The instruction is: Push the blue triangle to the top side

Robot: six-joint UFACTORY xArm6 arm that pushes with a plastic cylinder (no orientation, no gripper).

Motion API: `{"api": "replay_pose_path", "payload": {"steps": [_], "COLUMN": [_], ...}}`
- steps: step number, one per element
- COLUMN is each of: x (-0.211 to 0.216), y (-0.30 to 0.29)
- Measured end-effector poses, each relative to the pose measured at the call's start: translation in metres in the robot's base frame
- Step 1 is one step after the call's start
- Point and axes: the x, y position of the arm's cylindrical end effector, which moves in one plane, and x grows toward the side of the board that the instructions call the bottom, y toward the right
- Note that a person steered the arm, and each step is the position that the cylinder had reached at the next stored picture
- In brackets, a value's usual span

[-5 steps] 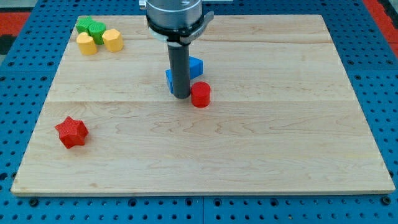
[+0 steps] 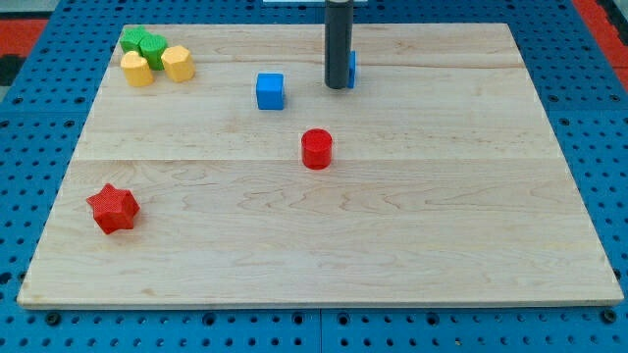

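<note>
My tip [image 2: 339, 87] is near the view's top, right of centre-left. A blue block [image 2: 351, 68] shows only as a sliver behind the rod's right side, so its shape is hidden; it touches or sits just behind the rod. A blue cube [image 2: 270, 90] sits to the left of my tip, apart from it. A red cylinder [image 2: 316, 149] sits below my tip, apart from it.
At the view's top left is a cluster: two green blocks [image 2: 144, 44] and two yellow blocks [image 2: 158, 66]. A red star [image 2: 113, 208] sits at the lower left. The wooden board [image 2: 442, 216] lies on a blue pegboard.
My tip has moved up and to the right, from beside the red cylinder to near the top edge. One blue block went with it; the blue cube is now uncovered.
</note>
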Motion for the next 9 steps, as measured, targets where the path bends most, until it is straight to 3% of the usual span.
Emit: {"api": "replay_pose_path", "payload": {"steps": [1, 2, 3, 4, 6, 7, 8, 9], "x": [-0.008, -0.048, -0.042, 0.002, 0.105, 0.094, 0.065, 0.071], "y": [0.037, 0.015, 0.011, 0.044, 0.041, -0.019, 0.005, -0.031]}}
